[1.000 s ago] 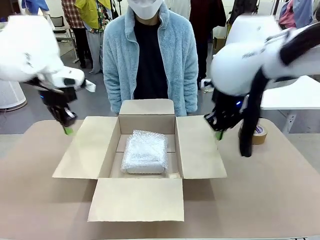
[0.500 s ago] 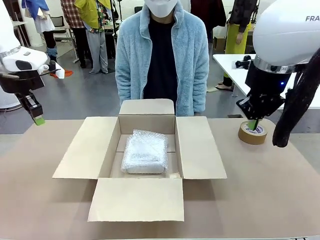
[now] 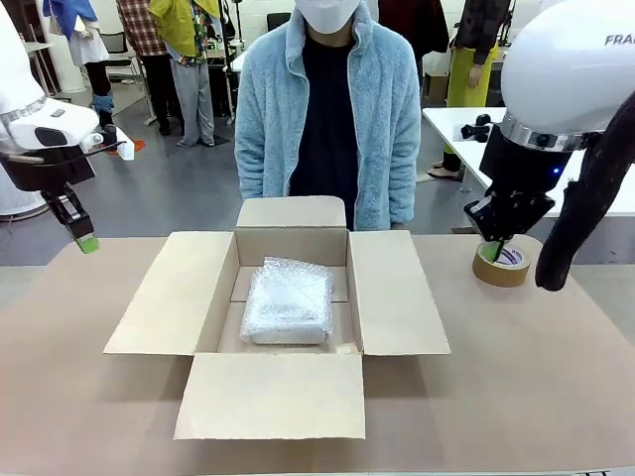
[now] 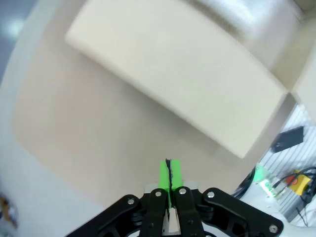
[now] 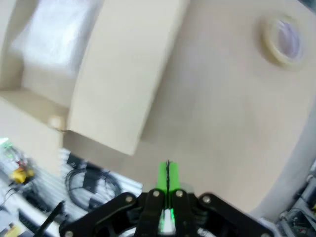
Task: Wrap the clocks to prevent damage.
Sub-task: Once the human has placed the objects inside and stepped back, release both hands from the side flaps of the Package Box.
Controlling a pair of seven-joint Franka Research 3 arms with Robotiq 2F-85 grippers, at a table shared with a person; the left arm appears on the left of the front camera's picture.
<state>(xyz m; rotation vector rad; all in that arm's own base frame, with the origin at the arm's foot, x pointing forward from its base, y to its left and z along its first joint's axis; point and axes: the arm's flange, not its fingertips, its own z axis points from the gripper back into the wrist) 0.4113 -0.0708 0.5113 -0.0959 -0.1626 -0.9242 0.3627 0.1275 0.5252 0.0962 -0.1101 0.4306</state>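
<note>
Left gripper (image 3: 87, 243) and right gripper (image 3: 493, 251) are fully closed and empty; the right, well away from the tape roll (image 3: 512, 268), would meet bare table if lowered straight down.

The front camera stood at the robot's side of the bench (image 3: 556, 377) and faced across it to the person (image 3: 327, 109). The open box (image 3: 288, 397) sat mid-frame, between the left claw (image 3: 87, 243) and the right claw (image 3: 493, 250). Each wrist camera looked from above, down along its own claw's meeting pads. Ahead of the left claw (image 4: 169, 173) lay a side flap (image 4: 173, 84) and bare bench. Ahead of the right claw (image 5: 168, 174) lay the opposite flap, with the tape roll (image 5: 282, 39) farther off toward the upper right. All three views shared box and bench.
</note>
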